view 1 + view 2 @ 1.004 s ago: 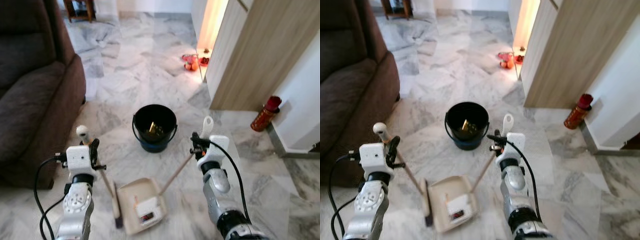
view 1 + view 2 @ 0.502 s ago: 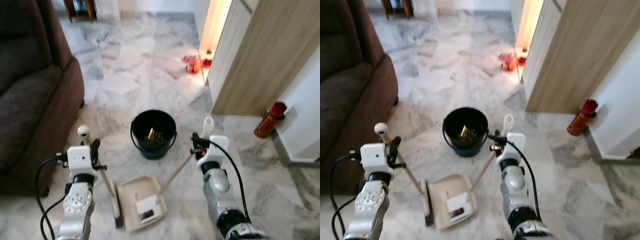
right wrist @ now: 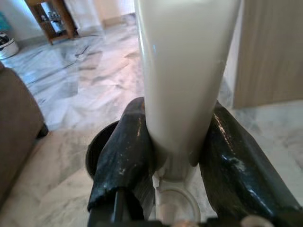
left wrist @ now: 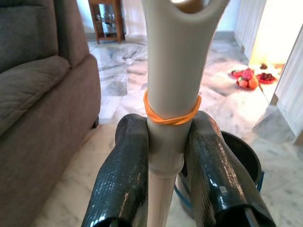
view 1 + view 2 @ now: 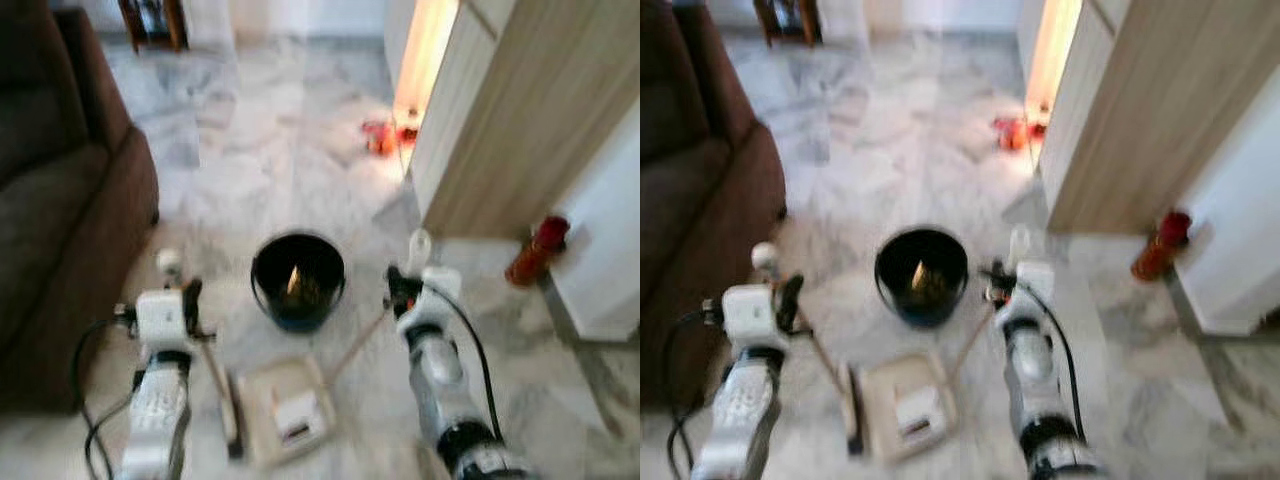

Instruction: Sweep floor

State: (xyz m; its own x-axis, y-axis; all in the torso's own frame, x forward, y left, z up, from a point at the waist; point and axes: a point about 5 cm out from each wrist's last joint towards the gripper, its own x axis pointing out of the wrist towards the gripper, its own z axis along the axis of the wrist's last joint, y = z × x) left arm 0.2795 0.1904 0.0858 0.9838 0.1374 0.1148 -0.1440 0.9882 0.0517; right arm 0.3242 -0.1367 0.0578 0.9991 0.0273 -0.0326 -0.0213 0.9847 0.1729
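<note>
The sweeping stage is judged to be over and the emptying stage is in hand: the dustpan [image 5: 282, 412] is resting on the marble floor [image 5: 270, 130] with collected litter on it, just short of the black bucket [image 5: 297, 279], which is already holding some yellowish refuse. The left gripper [image 4: 166, 156] is pinching the cream broom handle [image 4: 171, 71] just below an orange rubber band [image 4: 171, 115], both black fingers [image 4: 124, 175] pressing against the shaft; the broom [image 5: 213, 375] is slanting down to its dark head beside the pan's left edge. The right gripper [image 3: 173, 151] is likewise clamping the pale dustpan handle [image 3: 179, 80], whose long stick is running down and left to the pan. The next move is calling for the right arm to be lifting the pan by that stick, carrying it over the bucket rim and tipping it, while keeping the pan level until it is over the opening; spillage onto the floor is the evident risk. Against the frames of half a second and one second ago, the whole head view is shifting and is now blurring, so the camera is moving; the brown sofa [image 5: 60, 200] and the red canister [image 5: 534, 248] by the wooden cabinet [image 5: 520, 110] are appearing displaced accordingly. Both grips are remaining unchanged, but the pan has come closer to the bucket.
</note>
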